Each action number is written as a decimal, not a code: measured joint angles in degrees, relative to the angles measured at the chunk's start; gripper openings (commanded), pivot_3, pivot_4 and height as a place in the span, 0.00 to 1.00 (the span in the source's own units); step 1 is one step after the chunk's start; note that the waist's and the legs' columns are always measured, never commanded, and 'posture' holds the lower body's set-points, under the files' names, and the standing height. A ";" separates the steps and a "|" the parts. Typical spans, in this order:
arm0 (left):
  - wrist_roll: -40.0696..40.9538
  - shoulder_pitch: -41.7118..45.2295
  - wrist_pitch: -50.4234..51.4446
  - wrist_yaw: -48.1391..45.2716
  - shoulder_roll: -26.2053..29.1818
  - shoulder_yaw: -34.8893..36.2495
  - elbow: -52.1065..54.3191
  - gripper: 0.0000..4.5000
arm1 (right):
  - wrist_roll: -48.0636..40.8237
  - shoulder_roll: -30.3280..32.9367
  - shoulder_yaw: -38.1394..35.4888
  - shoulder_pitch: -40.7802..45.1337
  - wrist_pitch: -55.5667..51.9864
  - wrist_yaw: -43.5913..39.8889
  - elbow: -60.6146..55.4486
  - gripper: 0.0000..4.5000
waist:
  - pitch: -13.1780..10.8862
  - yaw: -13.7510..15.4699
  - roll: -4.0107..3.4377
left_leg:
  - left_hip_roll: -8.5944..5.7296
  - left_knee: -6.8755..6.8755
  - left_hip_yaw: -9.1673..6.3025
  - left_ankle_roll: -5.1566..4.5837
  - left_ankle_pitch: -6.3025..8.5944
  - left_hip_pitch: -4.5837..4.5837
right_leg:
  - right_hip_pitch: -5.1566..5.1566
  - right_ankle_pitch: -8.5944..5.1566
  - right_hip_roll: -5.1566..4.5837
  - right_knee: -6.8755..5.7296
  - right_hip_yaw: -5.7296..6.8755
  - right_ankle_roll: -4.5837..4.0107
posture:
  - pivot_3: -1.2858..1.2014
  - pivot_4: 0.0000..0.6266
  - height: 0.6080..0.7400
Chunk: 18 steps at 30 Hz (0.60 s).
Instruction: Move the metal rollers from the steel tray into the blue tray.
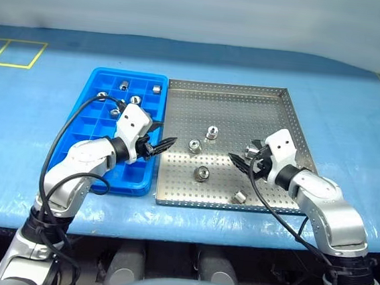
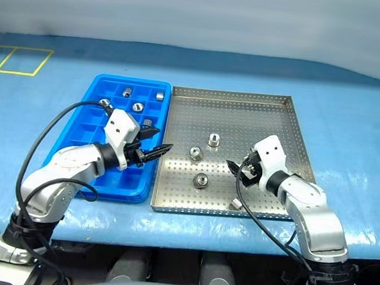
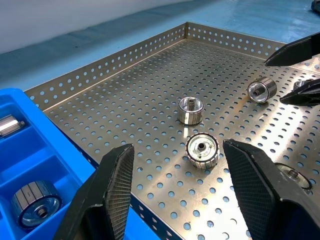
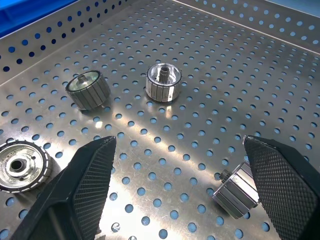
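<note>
The steel tray (image 1: pixel 286 125) lies in the middle of the blue table, with the blue tray (image 1: pixel 83 132) touching its left side. Several metal rollers rest on the perforated floor, among them one (image 1: pixel 212 132), another (image 1: pixel 194 145) and a third (image 1: pixel 202 173). Several more sit in the blue tray's far cells, such as one roller (image 1: pixel 124 84). My left gripper (image 3: pixel 177 146) hovers open and empty over the seam between the two trays, facing a flat-lying roller (image 3: pixel 202 150). My right gripper (image 4: pixel 178 140) stands wide open low over the steel tray's right part, a roller (image 4: pixel 235 192) lying by one finger.
Blue cloth covers the table on all sides of the trays, with yellow tape lines (image 1: pixel 10 51) at the far left and far right. Black cables loop from both wrists. The steel tray's low rim (image 3: pixel 115 65) rises between the two trays.
</note>
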State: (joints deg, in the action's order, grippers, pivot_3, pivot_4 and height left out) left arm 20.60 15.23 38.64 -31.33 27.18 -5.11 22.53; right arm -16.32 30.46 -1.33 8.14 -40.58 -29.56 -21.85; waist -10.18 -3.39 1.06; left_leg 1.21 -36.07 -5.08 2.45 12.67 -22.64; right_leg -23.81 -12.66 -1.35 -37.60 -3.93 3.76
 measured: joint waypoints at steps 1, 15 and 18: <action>0.09 -0.01 0.00 0.00 -0.03 0.00 0.00 0.69 | 0.05 -0.04 0.13 0.00 0.00 0.01 -0.14 0.95 | 0.00 -0.01 0.00 | 0.00 0.00 0.00 0.00 0.00 0.00 | 0.00 0.00 0.00 0.00 0.00 0.00 | 0.51 0.24 1.00; 0.31 -0.20 0.01 -0.06 -0.07 0.00 -0.01 0.69 | 0.21 -1.14 0.77 -0.04 0.02 1.32 -0.81 0.95 | 0.00 -0.03 0.00 | 0.00 -0.01 0.00 0.00 0.00 0.01 | 0.00 0.00 0.00 -0.03 0.00 0.00 | 0.51 0.24 1.00; 0.67 0.15 0.78 0.33 -1.03 0.26 -0.28 0.69 | 0.25 -1.20 0.76 -0.04 0.03 1.62 -0.81 0.95 | 0.00 0.01 0.00 | 0.00 -0.03 0.00 0.00 0.00 0.01 | 0.01 0.00 0.00 -0.03 0.00 0.00 | 0.51 0.24 1.00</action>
State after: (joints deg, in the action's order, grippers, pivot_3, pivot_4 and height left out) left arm 21.26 15.38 39.41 -31.00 26.15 -4.85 22.25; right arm -16.07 29.26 -0.57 8.11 -40.55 -27.94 -22.66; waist -10.18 -3.38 1.06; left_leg 1.21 -36.11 -5.08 2.45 12.67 -22.63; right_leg -23.80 -12.66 -1.36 -37.63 -3.93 3.76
